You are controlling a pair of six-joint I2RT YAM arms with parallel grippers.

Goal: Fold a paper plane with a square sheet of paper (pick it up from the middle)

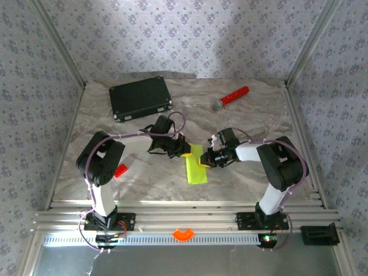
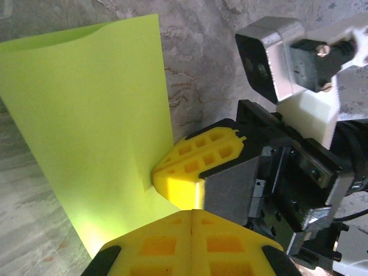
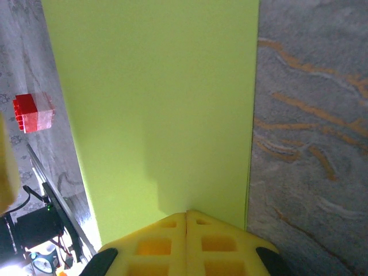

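The square sheet of paper (image 1: pixel 196 167) is lime yellow-green and shows as a narrow strip on the marble table, between the two arms. My left gripper (image 1: pixel 185 151) is at its far left corner, with the yellow jaws pressed together on the paper's edge (image 2: pixel 86 121). My right gripper (image 1: pixel 203 163) is at the strip's right edge, also shut on it. In the left wrist view the left gripper (image 2: pixel 191 211) faces the right gripper's yellow fingers (image 2: pixel 198 158) at the opposite edge. The right gripper (image 3: pixel 187 214) has the paper (image 3: pixel 155 103) stretching away from its tips.
A black case (image 1: pixel 141 98) lies at the back left and a red-handled microphone (image 1: pixel 232 97) at the back right. A small red block (image 1: pixel 120 170) sits by the left arm's base and appears again as the red block (image 3: pixel 33 112). The metal rail (image 1: pixel 184 218) bounds the near edge.
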